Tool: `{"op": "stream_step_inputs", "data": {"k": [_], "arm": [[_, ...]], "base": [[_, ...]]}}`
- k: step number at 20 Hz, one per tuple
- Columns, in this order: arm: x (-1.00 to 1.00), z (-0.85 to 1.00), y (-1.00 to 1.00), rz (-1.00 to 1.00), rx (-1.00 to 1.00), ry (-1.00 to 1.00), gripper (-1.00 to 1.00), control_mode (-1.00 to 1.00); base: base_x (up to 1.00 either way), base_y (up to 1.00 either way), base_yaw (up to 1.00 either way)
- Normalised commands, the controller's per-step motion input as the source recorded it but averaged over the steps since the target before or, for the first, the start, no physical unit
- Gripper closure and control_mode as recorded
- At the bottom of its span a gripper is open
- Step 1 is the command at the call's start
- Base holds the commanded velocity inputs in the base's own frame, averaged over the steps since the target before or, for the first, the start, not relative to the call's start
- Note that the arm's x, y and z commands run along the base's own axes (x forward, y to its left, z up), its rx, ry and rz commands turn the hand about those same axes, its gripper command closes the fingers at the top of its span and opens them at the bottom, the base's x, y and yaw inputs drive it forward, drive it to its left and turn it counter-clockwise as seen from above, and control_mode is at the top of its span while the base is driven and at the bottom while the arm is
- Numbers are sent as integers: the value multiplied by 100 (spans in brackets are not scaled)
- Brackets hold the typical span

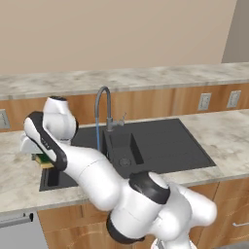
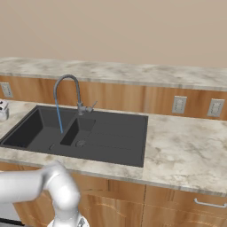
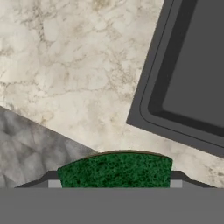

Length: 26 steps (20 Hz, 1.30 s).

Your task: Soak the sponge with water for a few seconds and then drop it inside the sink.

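My gripper point(image 3: 114, 183) is shut on the sponge point(image 3: 114, 169), whose dark green top bulges between the two finger tips. In the left base view the sponge point(image 1: 44, 160), green over yellow, hangs in the gripper point(image 1: 43, 159) above the counter, just left of the sink's left rim. The matte black sink point(image 1: 165, 142) point(image 2: 116, 133) has its near left corner point(image 3: 183, 87) just above the sponge in the hand view. From the curved faucet point(image 1: 103, 104) point(image 2: 66, 88) a thin blue water stream point(image 1: 98, 138) point(image 2: 59, 117) falls, to the right of the sponge and apart from it.
Marble counter point(image 1: 228, 133) point(image 3: 65, 65) surrounds the sink. Wall outlets point(image 1: 204, 101) point(image 2: 179, 104) sit on the wooden backsplash under a raised ledge. Part of my white gripper shows at the far left edge of the right base view. Grey floor point(image 3: 30, 153) shows past the counter's front edge.
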Motion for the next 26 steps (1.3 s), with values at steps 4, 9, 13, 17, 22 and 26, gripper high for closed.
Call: {"op": "stream_step_inputs", "data": {"k": [4, 9, 13, 17, 22, 26], "arm": [[-16, 33, -59, 4, 13, 0, 100, -100], [-31, 23, -48, 2, 4, -2, 100, -100], [-42, 20, -23, 0, 0, -6, 100, -100], [-42, 37, -18, 0, 0, -5, 100, -100], [-17, 68, -28, 2, 0, 0, 100, -100], [-19, 49, -37, 1, 0, 0, 100, -100]], "base": [[0, 0, 0], [0, 0, 0], [0, 0, 0], [0, 0, 0], [0, 0, 0], [0, 0, 0]]}}
